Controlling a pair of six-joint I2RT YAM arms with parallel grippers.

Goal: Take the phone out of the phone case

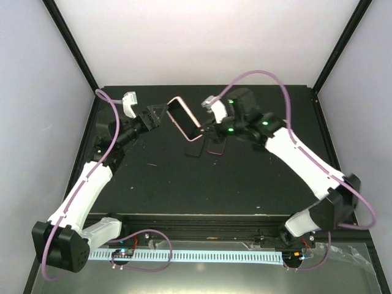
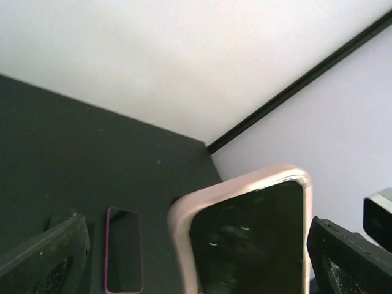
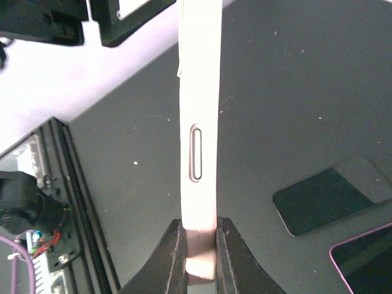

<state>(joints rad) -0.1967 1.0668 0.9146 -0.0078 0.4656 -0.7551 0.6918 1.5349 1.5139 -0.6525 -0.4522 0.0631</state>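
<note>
A black phone [image 2: 251,239] sits in a pale pink case [image 2: 179,228], held in the air above the table; in the top view the cased phone [image 1: 182,116] is tilted. My right gripper [image 3: 199,248] [image 1: 200,130] is shut on one end of the case [image 3: 197,92], pinching front and back, with the side button slot facing the camera. My left gripper [image 1: 162,114] [image 2: 199,245] is open, with one finger [image 2: 43,260] far to the left and the other finger [image 2: 349,257] just right of the case's other end.
A dark bare phone [image 3: 327,199] [image 1: 195,149] and a magenta-rimmed case [image 3: 367,263] [image 2: 122,257] [image 1: 215,149] lie on the black table [image 1: 184,184] under the held phone. White walls stand behind and at both sides.
</note>
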